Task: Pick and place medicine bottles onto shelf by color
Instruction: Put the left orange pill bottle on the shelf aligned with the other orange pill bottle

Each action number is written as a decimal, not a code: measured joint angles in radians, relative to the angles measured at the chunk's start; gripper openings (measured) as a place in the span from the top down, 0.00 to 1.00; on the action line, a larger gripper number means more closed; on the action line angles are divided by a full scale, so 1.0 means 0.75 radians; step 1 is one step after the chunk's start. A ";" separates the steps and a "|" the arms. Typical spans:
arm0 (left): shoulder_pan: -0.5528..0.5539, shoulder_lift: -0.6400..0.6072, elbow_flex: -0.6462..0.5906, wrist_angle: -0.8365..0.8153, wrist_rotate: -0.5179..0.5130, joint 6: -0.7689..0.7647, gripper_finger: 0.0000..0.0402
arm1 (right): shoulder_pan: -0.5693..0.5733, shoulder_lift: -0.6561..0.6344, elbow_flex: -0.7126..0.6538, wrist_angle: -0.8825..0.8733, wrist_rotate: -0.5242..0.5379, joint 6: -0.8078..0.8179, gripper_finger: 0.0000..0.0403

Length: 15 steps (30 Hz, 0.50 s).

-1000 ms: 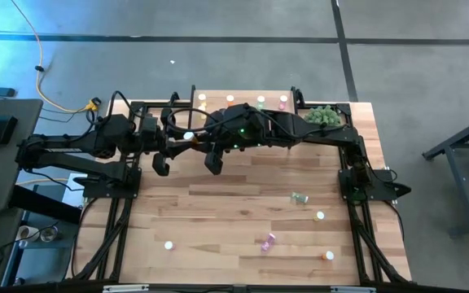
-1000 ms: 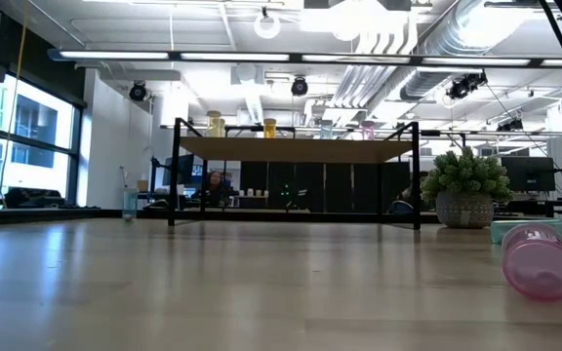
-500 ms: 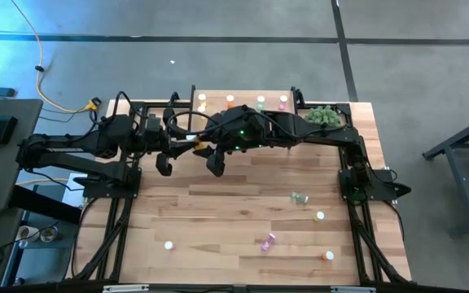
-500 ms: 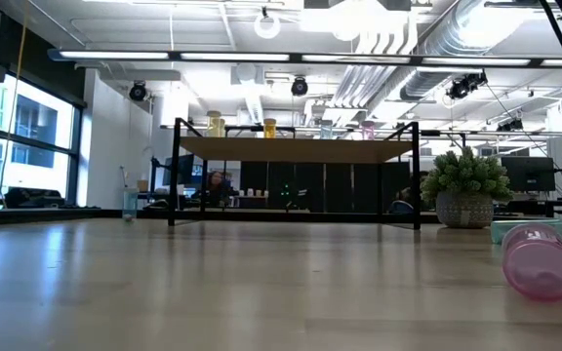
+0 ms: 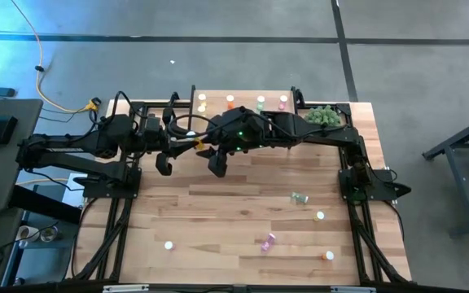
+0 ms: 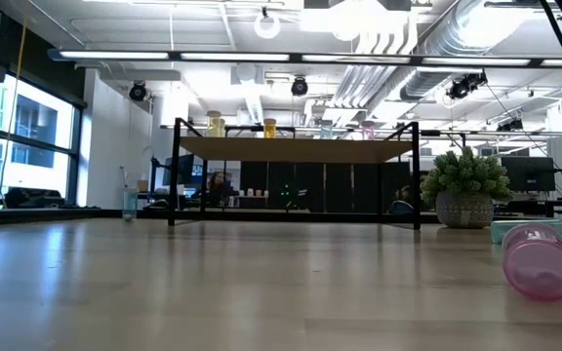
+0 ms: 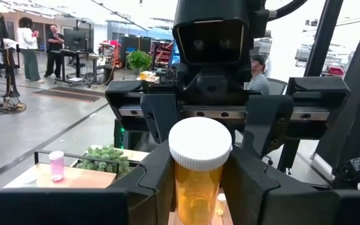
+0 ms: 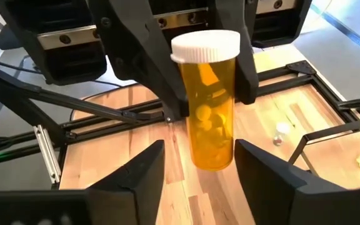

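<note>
My left gripper [image 8: 202, 69] is clamped on the orange bottle [image 7: 199, 167], held upright in mid-air over the table [image 5: 218, 212] just in front of the shelf [image 5: 243, 103]. My right gripper [image 8: 199, 165] faces it, fingers [image 8: 269, 167] spread either side of the bottle, not touching.

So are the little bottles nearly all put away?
Not yet. At least four bottles stand on the shelf. The left tool grips an amber bottle in mid-air, with the right tool open, facing it. Five more wait on the table: green bottle, pink bottle, orange bottle and two showing only white caps.
</note>
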 joint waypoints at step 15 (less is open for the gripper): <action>0.000 0.005 0.002 0.003 0.001 -0.012 0.74 | -0.001 0.000 0.000 0.004 0.012 0.001 0.79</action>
